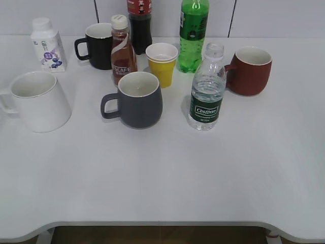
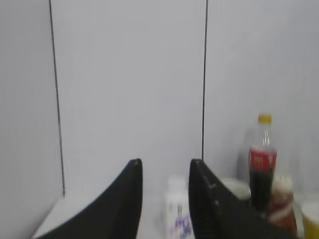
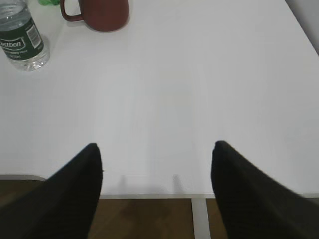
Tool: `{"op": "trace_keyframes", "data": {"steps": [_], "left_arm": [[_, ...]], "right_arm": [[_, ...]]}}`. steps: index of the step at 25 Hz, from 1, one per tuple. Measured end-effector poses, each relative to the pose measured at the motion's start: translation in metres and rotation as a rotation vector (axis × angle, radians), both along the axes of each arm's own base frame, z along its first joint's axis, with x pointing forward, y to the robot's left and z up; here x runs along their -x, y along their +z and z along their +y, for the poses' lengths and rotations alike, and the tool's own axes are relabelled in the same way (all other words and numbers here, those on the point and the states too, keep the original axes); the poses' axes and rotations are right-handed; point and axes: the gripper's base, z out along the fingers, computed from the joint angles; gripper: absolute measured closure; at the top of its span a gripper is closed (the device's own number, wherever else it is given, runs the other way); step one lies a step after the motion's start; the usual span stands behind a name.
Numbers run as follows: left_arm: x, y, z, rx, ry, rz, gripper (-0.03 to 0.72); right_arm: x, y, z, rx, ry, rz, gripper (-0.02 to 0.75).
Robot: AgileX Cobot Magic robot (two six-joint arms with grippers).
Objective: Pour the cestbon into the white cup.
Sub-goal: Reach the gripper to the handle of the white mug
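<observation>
The cestbon [image 1: 207, 91], a clear ribbed bottle with a dark green label and no cap, stands upright right of centre on the table; it also shows at the top left of the right wrist view [image 3: 21, 37]. The white cup [image 1: 39, 100] stands at the far left, handle to the left. My right gripper [image 3: 155, 149] is open and empty over the table's front edge, well short of the bottle. My left gripper [image 2: 165, 167] is open and empty, held high and facing the back wall. Neither gripper shows in the exterior view.
A grey mug [image 1: 137, 99] stands at centre with a yellow paper cup [image 1: 162, 63] and a brown coffee bottle [image 1: 123, 51] behind it. At the back stand a black mug [image 1: 97, 46], a cola bottle [image 1: 139, 23], a green soda bottle [image 1: 193, 35], a red-brown mug [image 1: 250, 70] and a small white bottle [image 1: 47, 46].
</observation>
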Motion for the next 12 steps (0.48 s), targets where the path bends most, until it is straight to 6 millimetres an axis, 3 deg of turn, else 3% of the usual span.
{"op": "trace_keyframes", "data": {"steps": [4,10,12], "left_arm": [[-0.045,-0.009,-0.006,-0.059,-0.024,-0.036,0.447],[-0.133,-0.064,-0.014,-0.077,-0.072,0.243,0.447],[-0.151,-0.075,-0.017,-0.069,-0.092,0.224,0.447]], "right_arm": [[0.0,0.0,0.001,-0.009,0.006,0.001,0.226],[0.0,0.0,0.002,-0.022,0.013,0.001,0.226],[0.0,0.0,0.002,-0.024,0.013,0.002,0.226]]}}
